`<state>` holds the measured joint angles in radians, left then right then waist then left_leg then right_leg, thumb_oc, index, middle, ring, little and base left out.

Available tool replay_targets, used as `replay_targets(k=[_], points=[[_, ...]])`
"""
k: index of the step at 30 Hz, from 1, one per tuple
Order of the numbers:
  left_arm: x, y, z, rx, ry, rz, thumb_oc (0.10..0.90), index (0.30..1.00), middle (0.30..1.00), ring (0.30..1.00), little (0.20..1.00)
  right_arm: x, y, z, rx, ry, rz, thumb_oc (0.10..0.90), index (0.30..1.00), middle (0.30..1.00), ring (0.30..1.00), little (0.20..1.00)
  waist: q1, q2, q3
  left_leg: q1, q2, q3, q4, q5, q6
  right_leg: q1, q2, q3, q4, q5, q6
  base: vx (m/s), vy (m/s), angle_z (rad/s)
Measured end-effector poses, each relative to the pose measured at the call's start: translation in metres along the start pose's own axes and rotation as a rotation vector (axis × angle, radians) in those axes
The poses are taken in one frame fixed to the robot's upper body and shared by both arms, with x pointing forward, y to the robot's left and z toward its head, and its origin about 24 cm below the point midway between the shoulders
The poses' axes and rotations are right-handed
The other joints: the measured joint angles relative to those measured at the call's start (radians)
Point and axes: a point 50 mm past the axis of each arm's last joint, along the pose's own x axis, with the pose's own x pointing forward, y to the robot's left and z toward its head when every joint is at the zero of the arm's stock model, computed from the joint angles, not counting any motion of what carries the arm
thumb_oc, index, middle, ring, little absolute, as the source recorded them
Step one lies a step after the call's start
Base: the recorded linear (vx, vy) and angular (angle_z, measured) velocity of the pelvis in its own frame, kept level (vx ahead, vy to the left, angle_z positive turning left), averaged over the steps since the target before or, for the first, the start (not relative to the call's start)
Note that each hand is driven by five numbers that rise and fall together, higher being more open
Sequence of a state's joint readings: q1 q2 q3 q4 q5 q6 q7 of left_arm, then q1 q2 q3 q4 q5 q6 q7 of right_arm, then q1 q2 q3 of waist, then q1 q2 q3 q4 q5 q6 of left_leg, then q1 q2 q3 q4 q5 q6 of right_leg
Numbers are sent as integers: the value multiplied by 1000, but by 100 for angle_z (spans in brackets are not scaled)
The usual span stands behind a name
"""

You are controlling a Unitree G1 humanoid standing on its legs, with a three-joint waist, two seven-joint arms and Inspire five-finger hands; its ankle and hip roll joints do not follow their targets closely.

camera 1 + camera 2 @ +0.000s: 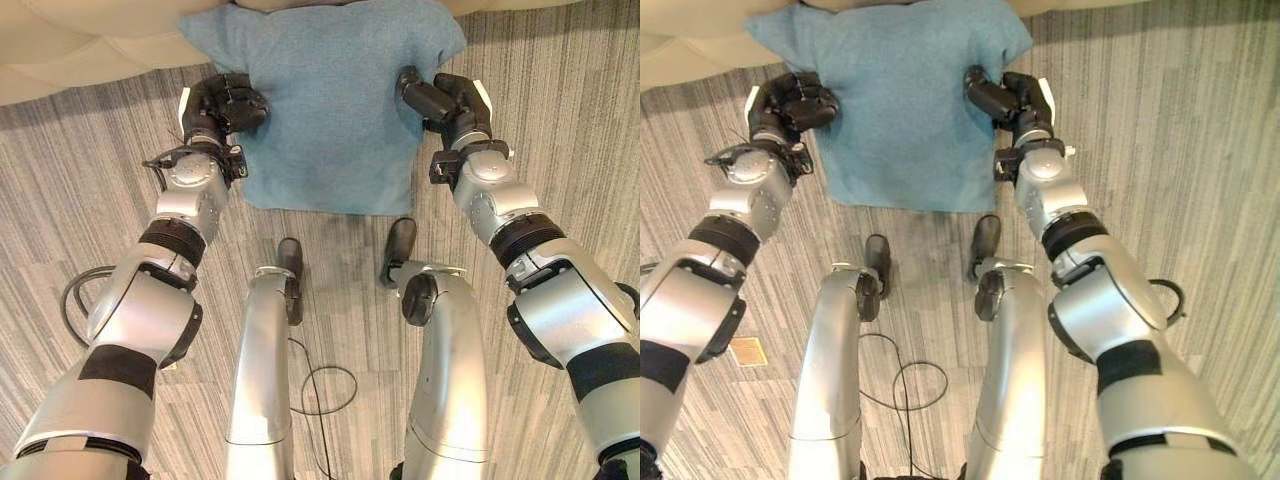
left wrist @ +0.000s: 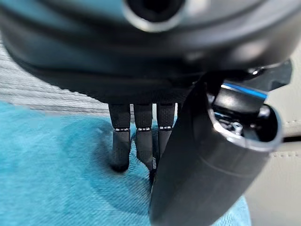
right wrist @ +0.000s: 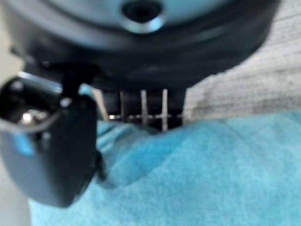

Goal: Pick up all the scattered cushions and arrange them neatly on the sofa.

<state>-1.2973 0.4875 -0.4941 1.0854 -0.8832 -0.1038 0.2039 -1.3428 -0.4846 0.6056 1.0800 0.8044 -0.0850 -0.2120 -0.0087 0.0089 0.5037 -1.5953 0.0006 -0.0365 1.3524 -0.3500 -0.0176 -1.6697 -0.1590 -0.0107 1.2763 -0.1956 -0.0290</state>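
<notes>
Between the two hands hangs a blue cushion (image 1: 325,105), held up in front of the robot w/ its flat face toward the head camera. It is roughly square, so no clear long axis; lower edge runs level across, upper edge meets the sofa (image 1: 70,50), a cream one showing above and left of the cushion. Top corners flare out a bit wider than the bottom ones. Whether the upper edge rests on the sofa seat or just overlaps it cannot be told, as that edge is cut off by the frame.

Left hand (image 1: 225,103) sits at the cushion's left edge, about mid-height, fingers (image 2: 121,150) curled onto the fabric w/ the thumb alongside, gripping the cloth. Right hand (image 1: 445,100) is at the cushion's right edge, same height, thumb over the front face. In the right wrist view its fingers (image 3: 141,110) disappear behind a fold of the cushion, so their tips are hidden, but thumb and fingers pinch the edge between them.

Below the cushion lies grey striped carpet (image 1: 560,120), also visible right of it. The cushion's back side is out of sight. Both wrist views are blurred close to the hands, so fabric detail at the grip is hard to make out.
</notes>
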Motion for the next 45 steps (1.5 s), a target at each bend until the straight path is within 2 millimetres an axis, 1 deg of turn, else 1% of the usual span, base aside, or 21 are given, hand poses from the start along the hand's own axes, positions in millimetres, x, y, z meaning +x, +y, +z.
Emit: replay_targets(k=[5, 8, 11, 12, 13, 14, 16, 21, 23, 25, 27, 29, 33, 36, 38, 39, 41, 42, 43, 44, 45], points=[[-4, -3, 13, -99, -63, -14, 400, 300, 300, 300, 300, -5, 3, 8, -66, -98, -64, 400, 300, 300, 300, 300, -7, -9, 11, 48, 1, 2, -103, 29, 3, 51, -1, -7, -107, 27, 5, -37, 56, -1], [-12, -1, 5, -179, -72, -4, 400, 300, 300, 300, 300, -15, 6, -5, -87, -120, -93, 400, 300, 300, 300, 300, -13, -10, 6, 130, 2, -7, -234, 70, 2, 147, 7, -27, -249, 70, 14, -78, 44, -4], [-32, 4, -35, -262, -17, -1, 400, 300, 300, 300, 300, -33, 0, -33, -84, -121, -126, 400, 300, 300, 300, 300, -30, -15, 18, 311, -1, 0, -394, 111, 1, 338, 6, -43, -413, 106, 22, -85, 4, 2], [-38, 4, -48, -267, 14, 2, 400, 300, 300, 300, 300, -38, -1, -44, -89, -100, -128, 400, 300, 300, 300, 300, -33, -18, -5, 330, -3, 2, -412, 115, 1, 355, 6, -41, -428, 109, 24, -66, 30, 1], [-44, 3, -63, -275, 50, 2, 400, 300, 300, 300, 300, -44, -2, -57, -88, -78, -128, 400, 300, 300, 300, 300, -33, -24, -44, 335, -4, 9, -427, 119, 1, 358, 4, -38, -438, 108, 25, -50, 56, 2], [-62, 0, -93, -305, 111, -1, 400, 300, 300, 300, 300, -61, -5, -83, -78, -36, -131, 400, 300, 300, 300, 300, -41, -26, -135, 330, -6, 13, -442, 117, 3, 352, 0, -38, -443, 101, 36, -64, 65, 7], [-73, -10, -101, -378, 109, -20, 400, 300, 300, 300, 300, -73, -12, -92, -12, -45, -166, 400, 300, 300, 300, 300, -47, -31, -138, 398, -8, 17, -473, 118, 6, 416, -1, -40, -472, 99, 39, -48, 36, 4], [-92, -10, -124, -440, 162, -1, 400, 300, 300, 300, 300, -96, -12, -119, 18, 20, -167, 400, 300, 300, 300, 300, -64, -38, -121, 599, -7, 29, -599, 137, 8, 605, 1, -42, -570, 115, 48, 21, 14, -3], [-99, -9, -130, -450, 171, -15, 400, 300, 300, 300, 300, -109, -15, -132, 22, 53, -151, 400, 300, 300, 300, 300, -69, -49, -46, 782, -6, 28, -674, 156, 4, 780, 4, -53, -630, 122, 46, 46, 28, 3], [-116, -4, -150, -446, 218, -11, 400, 300, 300, 300, 300, -135, -18, -157, -4, 124, -121, 400, 300, 300, 300, 300, -72, -49, -64, 946, 3, 24, -782, 175, -2, 942, 15, -68, -730, 136, 49, 55, 48, -3], [-130, 2, -159, -448, 231, -30, 400, 300, 300, 300, 300, -155, -22, -168, -34, 155, -92, 400, 300, 300, 300, 300, -86, -55, -126, 1035, 5, 30, -865, 192, -5, 1021, 20, -69, -800, 141, 57, 120, 41, -7], [-133, 1, -160, -456, 228, -45, 400, 300, 300, 300, 300, -160, -27, -171, -67, 160, -80, 400, 300, 300, 300, 300, -88, -54, -135, 1135, 12, 32, -924, 204, -6, 1120, 34, -70, -861, 162, 60, 126, 63, -14], [-140, 2, -165, -442, 240, -69, 400, 300, 300, 300, 300, -169, -37, -169, -136, 149, -47, 400, 300, 300, 300, 300, -98, -59, -161, 1316, 24, 70, -1036, 222, -4, 1276, 53, -57, -961, 190, 62, 101, 71, -27], [-163, 11, -182, -426, 303, -54, 400, 300, 300, 300, 300, -196, -42, -171, -161, 165, -5, 400, 300, 300, 300, 300, -118, -50, -216, 1492, 33, 132, -1169, 240, 0, 1416, 73, -22, -1078, 223, 82, 27, 90, -55], [-175, 13, -189, -414, 330, -62, 400, 300, 300, 300, 300, -207, -45, -176, -161, 189, -7, 400, 300, 300, 300, 300, -140, -45, -251, 1572, 23, 183, -1249, 259, 3, 1464, 88, 23, -1148, 264, 103, -142, 39, -105], [-182, 12, -192, -392, 342, -79, 400, 300, 300, 300, 300, -215, -48, -179, -157, 209, -12, 400, 300, 300, 300, 300, -163, -40, -304, 1605, 14, 257, -1308, 283, 1, 1453, 89, 75, -1190, 302, 124, -278, -17, -120], [-180, 10, -188, -382, 324, -95, 400, 300, 300, 300, 300, -214, -48, -180, -147, 210, -27, 400, 300, 300, 300, 300, -173, -38, -306, 1613, 10, 299, -1306, 281, 3, 1436, 86, 68, -1193, 328, 144, -258, -14, -95], [-178, 9, -187, -373, 320, -105, 400, 300, 300, 300, 300, -215, -48, -181, -142, 217, -31, 400, 300, 300, 300, 300, -181, -40, -308, 1611, 7, 315, -1294, 276, 11, 1430, 88, 57, -1197, 348, 120, -273, -87, -134], [-179, 9, -188, -333, 328, -129, 400, 300, 300, 300, 300, -217, -48, -185, -142, 236, -35, 400, 300, 300, 300, 300, -184, -40, -309, 1624, 13, 376, -1288, 268, 22, 1422, 95, -62, -1229, 419, 82, -246, -95, -125], [-179, 9, -189, -326, 337, -129, 400, 300, 300, 300, 300, -220, -50, -187, -153, 245, -35, 400, 300, 300, 300, 300, -186, -12, -314, 1625, 38, 416, -1285, 246, 45, 1407, 93, -183, -1169, 316, 68, -331, -179, -175], [-188, 8, -195, -315, 369, -136, 400, 300, 300, 300, 300, -223, -53, -192, -157, 273, -46, 400, 300, 300, 300, 300, -148, 5, -317, 1675, 53, 501, -1310, 247, 39, 1403, 44, -411, -1031, 213, 10, -166, -104, -131]])
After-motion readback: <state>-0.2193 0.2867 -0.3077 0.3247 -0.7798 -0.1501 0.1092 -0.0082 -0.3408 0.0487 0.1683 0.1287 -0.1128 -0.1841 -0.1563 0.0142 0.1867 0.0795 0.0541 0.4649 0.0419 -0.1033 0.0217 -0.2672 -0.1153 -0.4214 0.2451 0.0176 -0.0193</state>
